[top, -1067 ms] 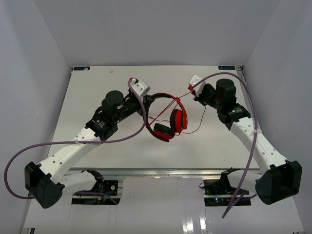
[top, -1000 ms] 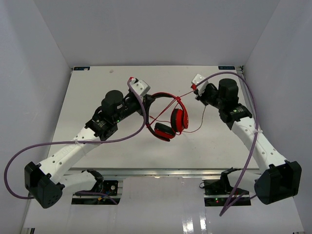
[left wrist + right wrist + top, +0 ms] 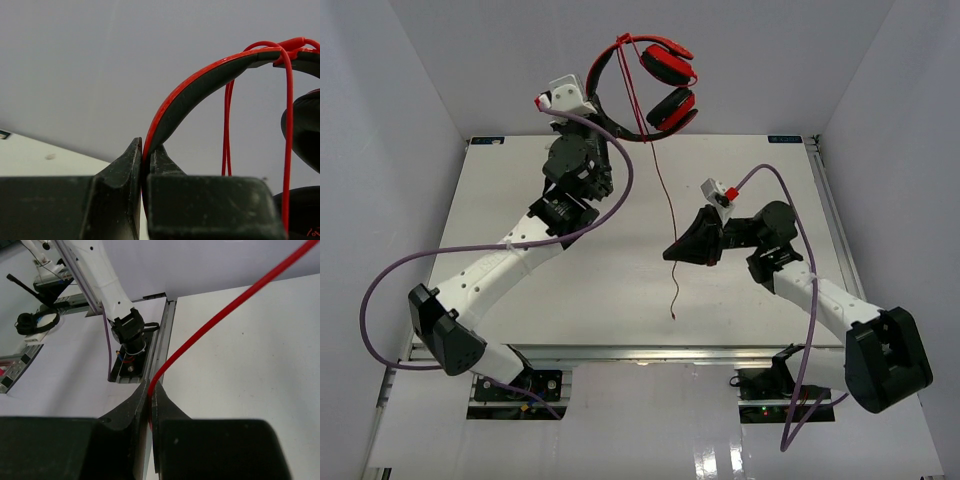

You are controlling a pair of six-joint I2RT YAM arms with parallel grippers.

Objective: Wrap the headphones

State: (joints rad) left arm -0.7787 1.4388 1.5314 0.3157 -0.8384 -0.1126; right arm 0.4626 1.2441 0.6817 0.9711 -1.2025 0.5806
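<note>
The red headphones (image 3: pixel 660 85) hang high above the table's back edge. My left gripper (image 3: pixel 594 98) is shut on their black-lined headband (image 3: pixel 200 85), its jaws closed on the band's middle. Both ear cups (image 3: pixel 670 106) hang to the right of it, and both show at the right edge of the left wrist view (image 3: pixel 302 130). The thin red cable (image 3: pixel 663 200) is looped over the band and drops to my right gripper. My right gripper (image 3: pixel 671 251) is shut on the cable (image 3: pixel 220 315) well above the table's middle. The cable's loose end (image 3: pixel 672 312) hangs below it.
The white table (image 3: pixel 520 170) has grey walls on three sides. Purple robot cables (image 3: pixel 610 190) trail along both arms. The right wrist view shows the table's front rail (image 3: pixel 162 335), the left arm's base (image 3: pixel 131 330) and a black ring-shaped object (image 3: pixel 35 322) off the table.
My left gripper has lifted the headphones from well above the table to high over the back edge. My right gripper has moved forward and left, to a lower point on the cable.
</note>
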